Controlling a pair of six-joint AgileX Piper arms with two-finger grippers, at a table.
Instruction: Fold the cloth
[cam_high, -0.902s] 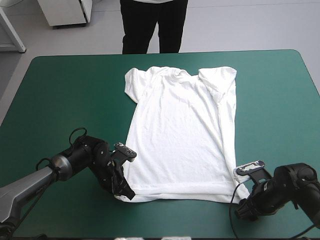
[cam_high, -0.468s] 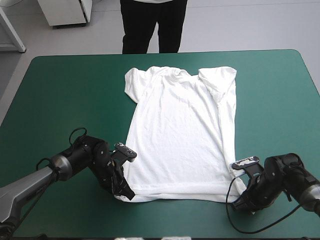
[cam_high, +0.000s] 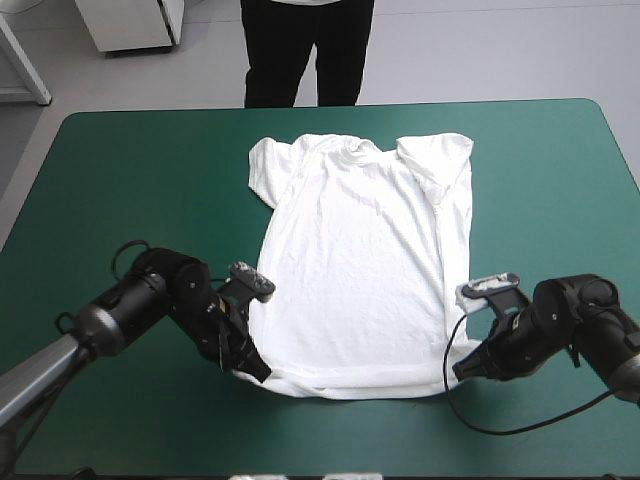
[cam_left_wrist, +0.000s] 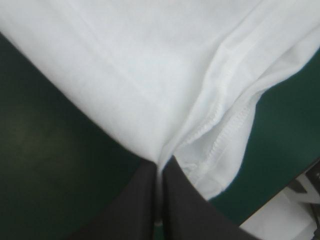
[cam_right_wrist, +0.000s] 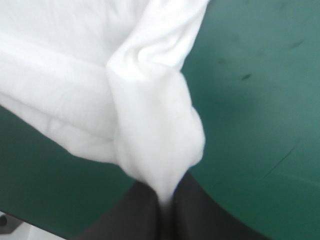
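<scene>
The T-shirt (cam_high: 360, 260) lies spread out on the middle of the table (cam_high: 120, 170). Its collar (cam_high: 358, 150) points toward the far edge and its hem (cam_high: 350, 385) toward the near edge. The sleeve on the left arm's side is spread out on the teal-green cover. The sleeve on the right arm's side looks folded in over the body.

Left claw (cam_high: 255, 372): you have it at the near hem corner on its own side, lifted off the table. In its wrist view the claw (cam_left_wrist: 161, 165) is clamped on the T-shirt (cam_left_wrist: 150, 75). The black fingers (cam_left_wrist: 142, 205) all but meet, with a thin line of white cloth between them. Just ahead of the tips the stitched hem runs in a doubled fold, and the cover shows on both sides of the cloth.

Right claw (cam_high: 462, 368): you have it at the opposite near hem corner, also lifted. In its wrist view the claw (cam_right_wrist: 167, 197) is clamped on the T-shirt (cam_right_wrist: 150, 130). The fingers are drawn together, and a rounded bunch of cloth rises from between the tips. The cover shows on either side of that bunch.

Between the two claws the hem hangs in a shallow curve with a narrow fold along it. Both gripped corners are drawn slightly inward. The rest of the T-shirt is smooth, with only light wrinkles.
</scene>
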